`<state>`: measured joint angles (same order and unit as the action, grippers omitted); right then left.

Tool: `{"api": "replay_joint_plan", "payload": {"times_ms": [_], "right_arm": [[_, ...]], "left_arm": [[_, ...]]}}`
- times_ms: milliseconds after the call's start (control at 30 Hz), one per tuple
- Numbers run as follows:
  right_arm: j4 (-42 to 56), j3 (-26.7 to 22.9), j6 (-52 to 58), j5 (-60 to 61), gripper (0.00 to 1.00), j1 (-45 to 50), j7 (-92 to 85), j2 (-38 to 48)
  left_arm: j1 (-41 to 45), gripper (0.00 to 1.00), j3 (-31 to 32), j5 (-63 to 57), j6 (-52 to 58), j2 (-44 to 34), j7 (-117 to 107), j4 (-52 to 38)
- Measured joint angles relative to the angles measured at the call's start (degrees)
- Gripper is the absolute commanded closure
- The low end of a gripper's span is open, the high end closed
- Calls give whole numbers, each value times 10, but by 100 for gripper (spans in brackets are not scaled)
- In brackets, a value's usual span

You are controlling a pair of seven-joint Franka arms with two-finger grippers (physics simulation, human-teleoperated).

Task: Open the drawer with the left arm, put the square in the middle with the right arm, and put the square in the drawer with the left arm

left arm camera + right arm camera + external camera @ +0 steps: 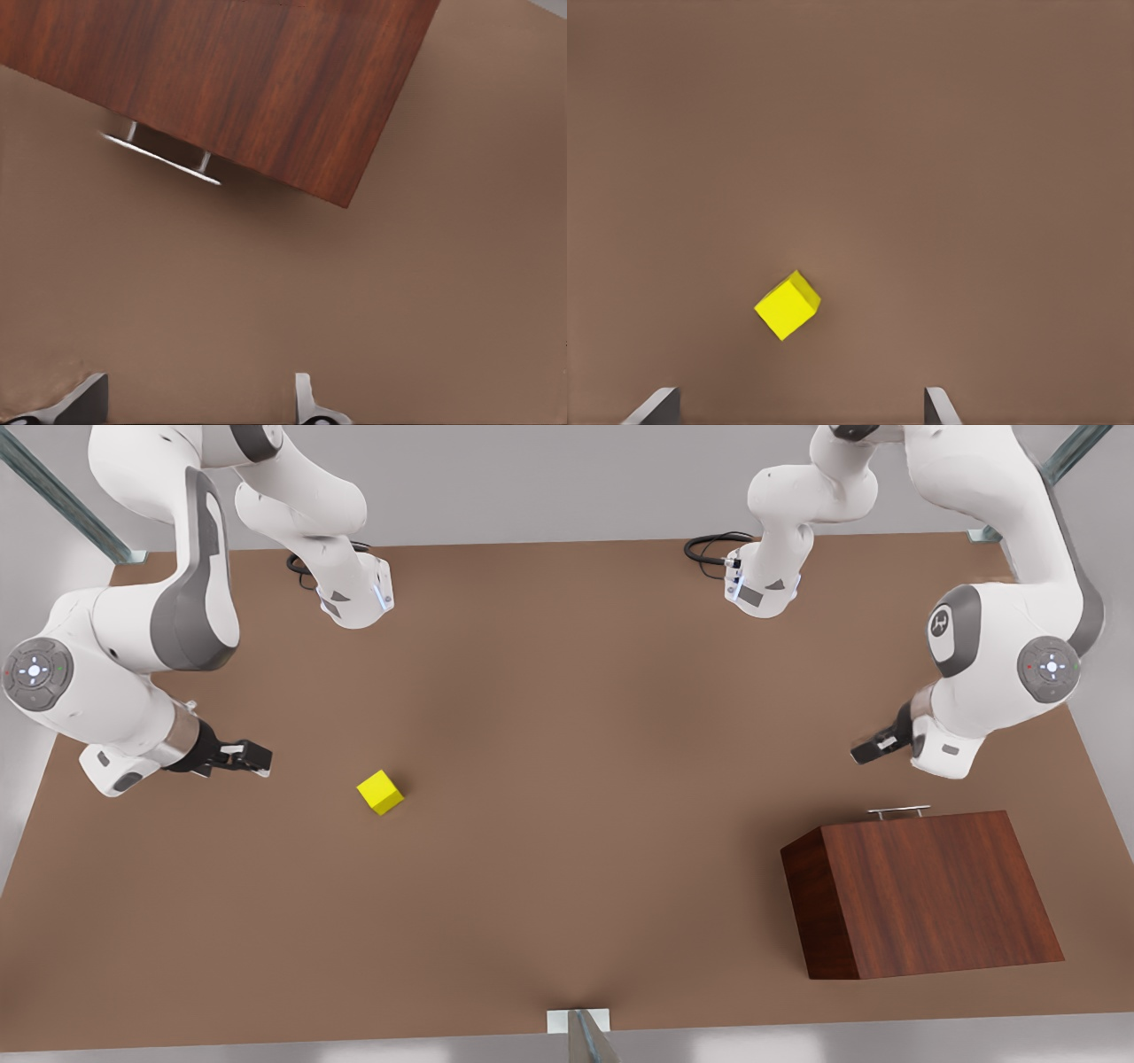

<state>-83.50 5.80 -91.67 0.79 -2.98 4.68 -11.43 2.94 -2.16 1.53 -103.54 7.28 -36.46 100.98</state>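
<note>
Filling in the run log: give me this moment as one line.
drawer: closed | square: on table, untouched | left gripper: open, near handle | right gripper: open, beside square

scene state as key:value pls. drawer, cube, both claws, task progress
drawer: shut, flush in wooden cabinet, front view's right; silver handle untouched
square: yellow cube on bare table, front view's left, free of both claws
left claw: open, empty, hovering near the handle, not touching it
right claw: open, empty, beside the cube with a gap between
progress: no step done yet; drawer unopened, cube not in the middle
</note>
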Motion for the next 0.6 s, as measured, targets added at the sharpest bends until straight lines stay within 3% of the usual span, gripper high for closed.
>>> {"api": "replay_joint_plan", "payload": {"times_ms": [33, 133, 267, 367, 600], "right_arm": [[-1, 0, -2, 0, 0, -1, 0, -1], [-1, 0, -10, -21, 0, -3, -6, -23], [-27, 0, -72, -39, 0, -2, -6, -67], [-82, 0, -138, -42, 0, 0, -6, -75], [-222, 4, -224, -42, 0, 30, 1, -32]], "left_arm": [[6, 0, -28, 1, -160, -27, -186, 122], [-25, 0, -72, 4, -319, -30, -266, 215], [18, 0, -81, 5, -392, -33, -292, 257], [-14, 0, -86, 7, -417, -26, -313, 265], [-20, 0, -96, 18, -454, -9, -324, 267]]}}
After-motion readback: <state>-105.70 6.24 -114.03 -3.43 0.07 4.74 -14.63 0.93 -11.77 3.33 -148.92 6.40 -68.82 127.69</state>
